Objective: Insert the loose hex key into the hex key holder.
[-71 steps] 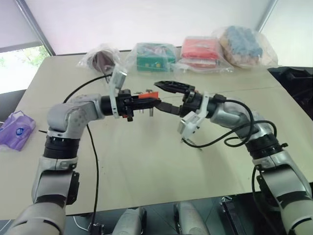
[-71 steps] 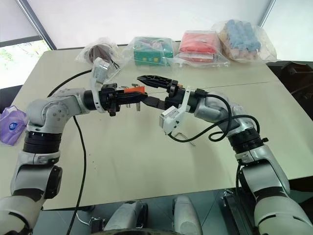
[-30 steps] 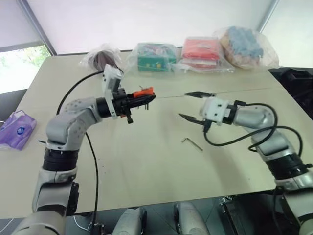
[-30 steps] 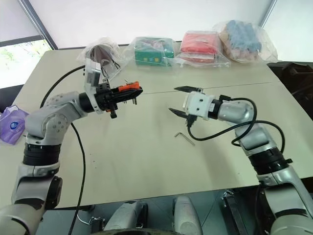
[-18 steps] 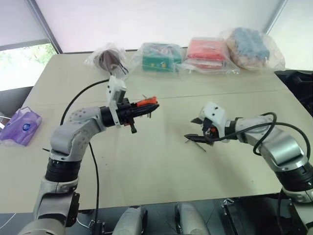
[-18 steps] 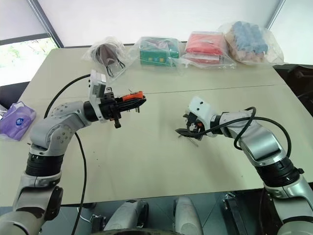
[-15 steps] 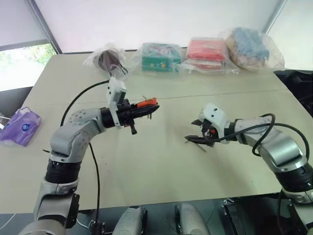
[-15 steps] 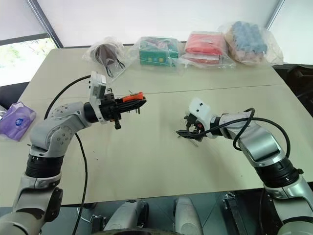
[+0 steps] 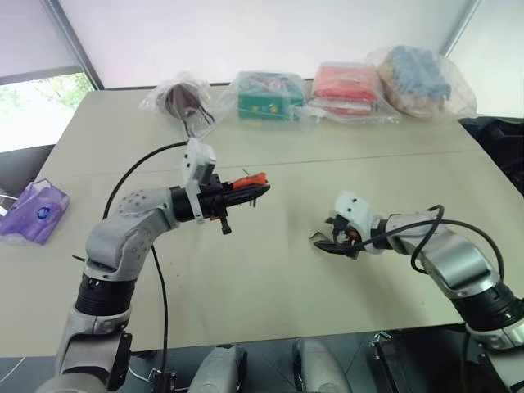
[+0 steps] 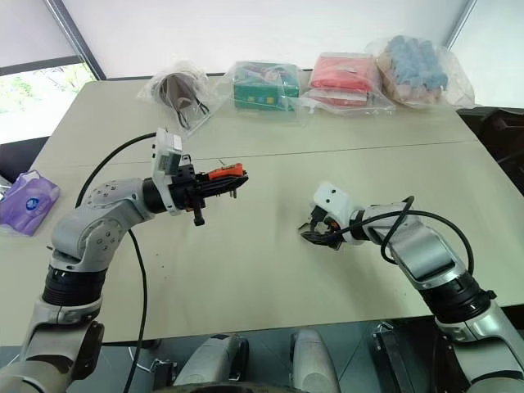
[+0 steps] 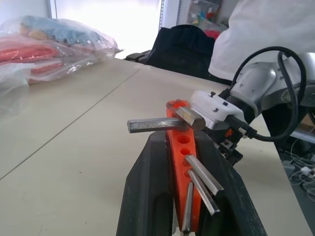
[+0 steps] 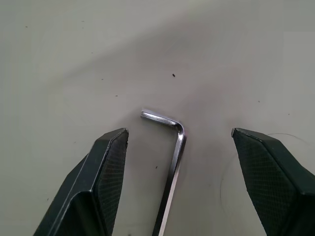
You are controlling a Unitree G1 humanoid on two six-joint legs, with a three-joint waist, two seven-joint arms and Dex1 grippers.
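- Right gripper: jaws stand wide apart and empty, tilted down close over the table.
- Loose hex key: lies flat on the table between the two right fingers, nearer the one on the robot's left and touching neither. Its bend sits midway between the fingertips; the short end points toward the left-hand finger, and the long shank runs back toward the wrist.
- Left gripper: jaws are closed on the hex key holder, one finger on each flat side of the orange-red block, held up off the table and well apart from the right gripper.
- Holder condition: several keys stand out of the block, with open round sockets visible between them.
- Handling judgement, loose key: light, rigid and smooth metal; likely to skate or roll under a glancing pinch, and so thin that the pads must come down almost onto the table to catch it.
- Recommended hold: across the long shank just behind the bend, leaving the free straight end clear for entry into a socket.
- Risk: a twist in the grip would misalign the tip with the small hole.
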